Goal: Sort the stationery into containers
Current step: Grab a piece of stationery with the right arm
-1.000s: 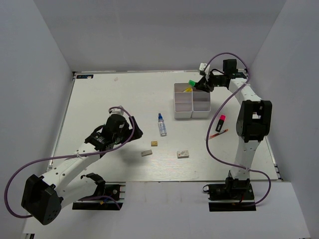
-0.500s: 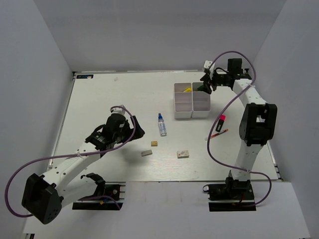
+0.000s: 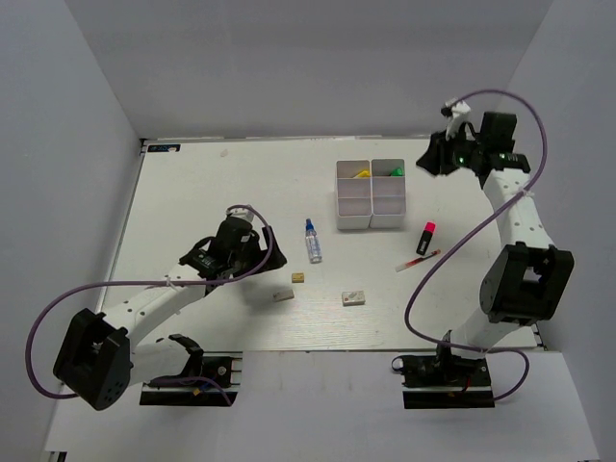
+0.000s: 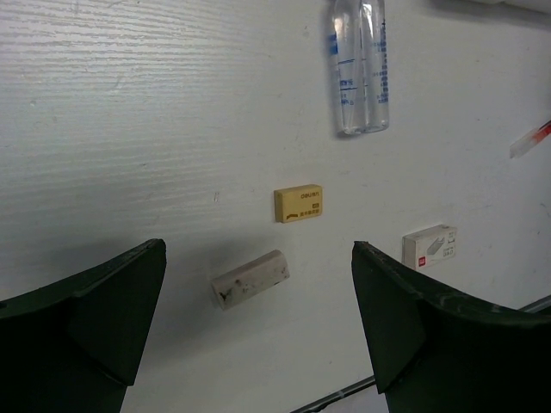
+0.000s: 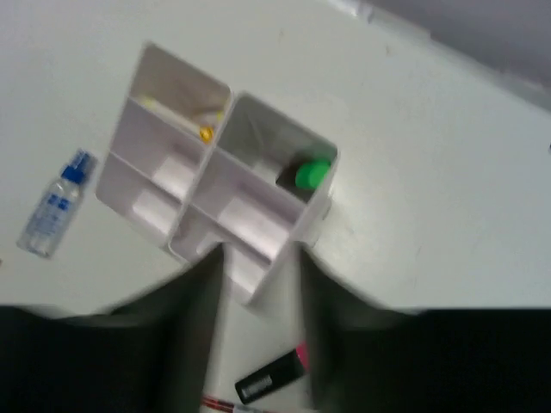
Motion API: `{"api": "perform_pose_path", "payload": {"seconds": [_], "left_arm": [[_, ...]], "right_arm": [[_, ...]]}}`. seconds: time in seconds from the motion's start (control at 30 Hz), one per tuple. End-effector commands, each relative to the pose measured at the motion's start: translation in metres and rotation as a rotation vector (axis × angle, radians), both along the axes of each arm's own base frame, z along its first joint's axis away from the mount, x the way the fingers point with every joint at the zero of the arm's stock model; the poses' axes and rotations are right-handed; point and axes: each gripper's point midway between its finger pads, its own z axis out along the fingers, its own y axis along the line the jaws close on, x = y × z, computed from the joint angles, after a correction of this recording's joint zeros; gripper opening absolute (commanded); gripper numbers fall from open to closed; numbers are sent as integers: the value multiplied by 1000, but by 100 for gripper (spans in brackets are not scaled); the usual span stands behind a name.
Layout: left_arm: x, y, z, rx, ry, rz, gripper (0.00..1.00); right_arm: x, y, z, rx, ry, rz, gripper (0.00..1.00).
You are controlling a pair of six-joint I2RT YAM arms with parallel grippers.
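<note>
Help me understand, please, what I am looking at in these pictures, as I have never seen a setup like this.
These are two robot arms bolted to a white table, each ending in a two-finger gripper. The wide picture comes from a fixed camera above and behind them; the other two from cameras on the wrists. The left gripper is open, looking down on a grey eraser, a tan eraser, a white eraser and a clear bottle. The right gripper, near the white tray, is open and holds nothing. A green highlighter and something yellow lie in the tray's far compartments. A pink-capped highlighter and a thin red pen lie on the table beside it.
</note>
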Motion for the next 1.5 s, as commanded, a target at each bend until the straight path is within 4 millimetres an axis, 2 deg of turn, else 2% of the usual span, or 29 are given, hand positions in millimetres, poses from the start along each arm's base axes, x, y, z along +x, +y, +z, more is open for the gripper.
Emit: {"api": "perform_pose_path", "payload": {"seconds": [0.0, 0.07, 0.13, 0.17, 0.27, 0.37, 0.43, 0.5, 0.67, 0.93, 1.0, 1.1, 1.17, 1.27, 1.3, 1.33, 1.47], "left_arm": [[8, -9, 18, -41, -59, -31, 98], [9, -12, 20, -54, -67, -39, 98], [9, -13, 16, -59, -62, -45, 98], [9, -13, 16, -59, -62, -45, 98], [9, -13, 10, -49, -45, -45, 98], [11, -14, 13, -42, -48, -51, 98], [11, -14, 13, -42, -48, -51, 98], [9, -13, 12, -43, -49, -51, 98], [5, -11, 12, -48, -44, -45, 98], [2, -7, 13, -43, -34, -32, 98], [1, -5, 11, -32, -30, -25, 98], [0, -5, 10, -33, -18, -19, 98], [3, -5, 17, -38, -38, -12, 98], [1, -4, 15, -33, -31, -12, 98], [1, -4, 15, -33, -31, -12, 98], [1, -4, 15, -33, -31, -12, 98], [1, -4, 15, -33, -31, -12, 98]], "right_arm": [[-61, -17, -57, 62, 316, -154, 58], [-82, -24, -81, 32, 369, -204, 71], [-89, -31, -84, 11, 375, -260, 77], [-99, -30, -96, 29, 424, -289, 77], [-107, -39, -115, 27, 488, -408, 75], [-104, -58, -127, -12, 496, -540, 74], [-104, -72, -143, -57, 528, -624, 74], [-103, -76, -160, -60, 586, -669, 73], [-95, -76, -180, -60, 629, -716, 70], [-77, -66, -212, -106, 675, -738, 70], [-75, -74, -215, -155, 661, -780, 70], [-75, -75, -223, -202, 657, -806, 67], [-75, -74, -228, -211, 661, -815, 65], [-79, -77, -235, -220, 679, -835, 59], [-79, -66, -236, -231, 675, -813, 57], [-79, -65, -235, -235, 673, -811, 50], [-79, -61, -235, -226, 675, -801, 36]]}}
